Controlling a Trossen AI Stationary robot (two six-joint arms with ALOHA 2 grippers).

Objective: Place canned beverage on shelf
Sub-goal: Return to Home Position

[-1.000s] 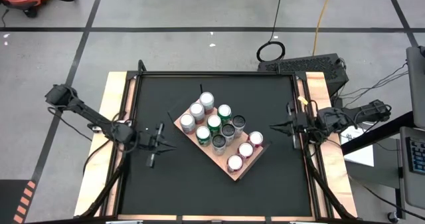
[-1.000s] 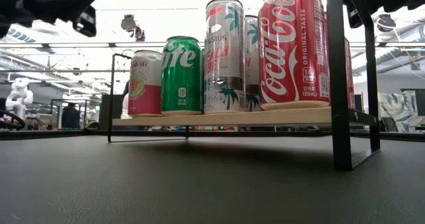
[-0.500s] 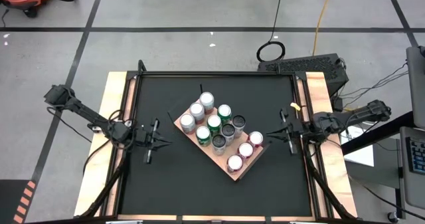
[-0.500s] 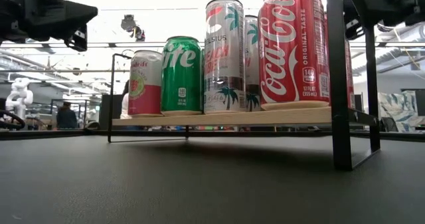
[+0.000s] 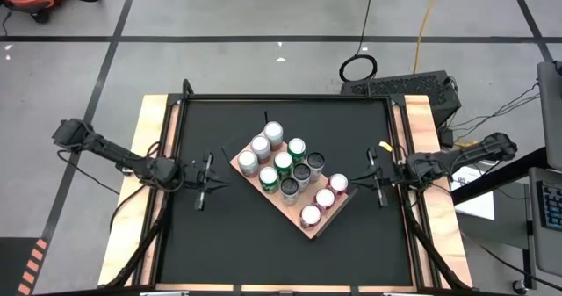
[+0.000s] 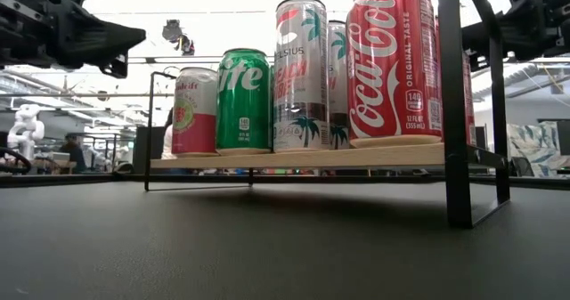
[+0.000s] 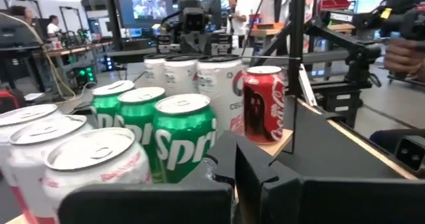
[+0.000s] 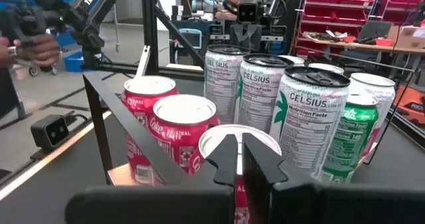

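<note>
The shelf (image 6: 294,158) stands near the middle of the black worktop (image 5: 219,252), turned at a slant to the worktop's edges. Its light wood board is raised on black corner rods. Twelve cans stand upright on it in four rows of three. The red cola cans (image 5: 325,198) fill the row at the shelf's end nearest the right arm, lined up close beside one another. Next to them, toward the shelf's middle, comes a row of tall white Celsius cans (image 5: 301,173), then a row of green Sprite cans (image 5: 283,162). A row of pink-and-white cans (image 5: 261,145) stands at the opposite end. The left tool (image 5: 215,184) hangs over bare worktop off the shelf's corner on the left arm's side, apart from the shelf and pointing toward it. Its fingers are pressed together and carry nothing. The right tool (image 5: 362,180) hangs off the red-can end, near the shelf but clear of it. It is likewise aimed at the shelf, with its fingers brought together and empty. In the low view, parts of the two arms show at the upper corners, to either side of the shelf, and touch none of the cans.
</note>
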